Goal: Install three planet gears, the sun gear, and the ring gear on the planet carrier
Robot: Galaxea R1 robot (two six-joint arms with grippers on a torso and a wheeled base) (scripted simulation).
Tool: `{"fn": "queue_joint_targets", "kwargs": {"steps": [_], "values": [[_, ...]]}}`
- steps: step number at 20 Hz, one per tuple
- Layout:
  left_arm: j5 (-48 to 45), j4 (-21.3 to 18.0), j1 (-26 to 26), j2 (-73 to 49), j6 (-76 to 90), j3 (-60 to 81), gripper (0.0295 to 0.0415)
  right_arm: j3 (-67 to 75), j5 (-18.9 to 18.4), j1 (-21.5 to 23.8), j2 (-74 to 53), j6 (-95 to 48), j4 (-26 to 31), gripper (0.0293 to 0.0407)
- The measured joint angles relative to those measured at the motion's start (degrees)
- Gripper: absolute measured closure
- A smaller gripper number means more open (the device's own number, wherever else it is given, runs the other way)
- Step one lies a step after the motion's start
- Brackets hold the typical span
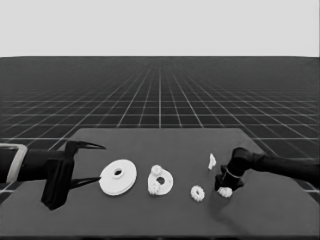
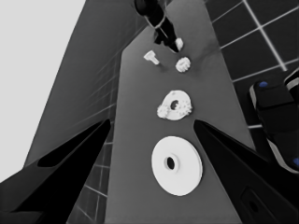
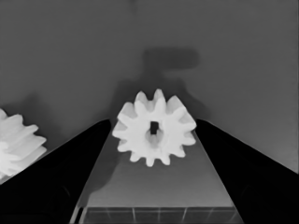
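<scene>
Right wrist view: a gear [image 3: 154, 127] lies flat on the table [image 3: 243, 56] between the right gripper's [image 3: 154, 135] two black fingers, one finger on each side at its toothed rim. The fingers flank the gear closely, but whether they press on it or only bracket it cannot be told. A second gear [image 3: 18, 144] shows at the edge of this view, just beside the first.

In the head view the right gripper [image 1: 226, 188] is down at the table's right part, its arm coming in from the right edge, with the white gear [image 1: 225, 192] at its tips. The loose gear [image 1: 197, 193] lies near it toward the middle. A thin white piece [image 1: 212, 161] stands just behind them, apart from both.

Near the table's centre lies the smaller round part [image 1: 164, 183], carrying two gears [image 1: 158, 171] on its face, one toward the back and one toward the front. Beside it to the left, apart from it, is the larger round part [image 1: 118, 177], its dark centre hole showing.

The left gripper [image 1: 92, 162] waits over the table's left end, its fingers spread wide and holding nothing; the larger round part lies just past its tips, untouched
</scene>
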Motion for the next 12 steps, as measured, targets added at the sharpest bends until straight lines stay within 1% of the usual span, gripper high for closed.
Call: {"fn": "queue_joint_targets", "kwargs": {"steps": [2, 3, 10, 11, 12], "values": [[0.0, 0.0, 0.0, 0.0, 0.0, 0.0, 0.0326, -0.04, 0.02, -0.03, 0.01, -0.01, -0.03, 0.0386], [0.0, 0.0, 0.0, 0.0, 0.0, 0.0, 0.0326, -0.05, 0.03, -0.01, 0.02, -0.01, -0.04, 0.0388], [0.0, 0.0, 0.0, 0.0, 0.0, 0.0, 0.0326, -0.06, 0.04, -0.02, 0.02, -0.01, -0.05, 0.0388], [0.0, 0.0, 0.0, 0.0, 0.0, 0.0, 0.0326, 4.32, -3.32, 4.14, -2.04, 1.25, 3.44, 0.0388], [0.0, 0.0, 0.0, 0.0, 0.0, 0.0, 0.0326, 6.27, -5.21, 7.59, -3.03, 1.77, 5.97, 0.0388]]}}
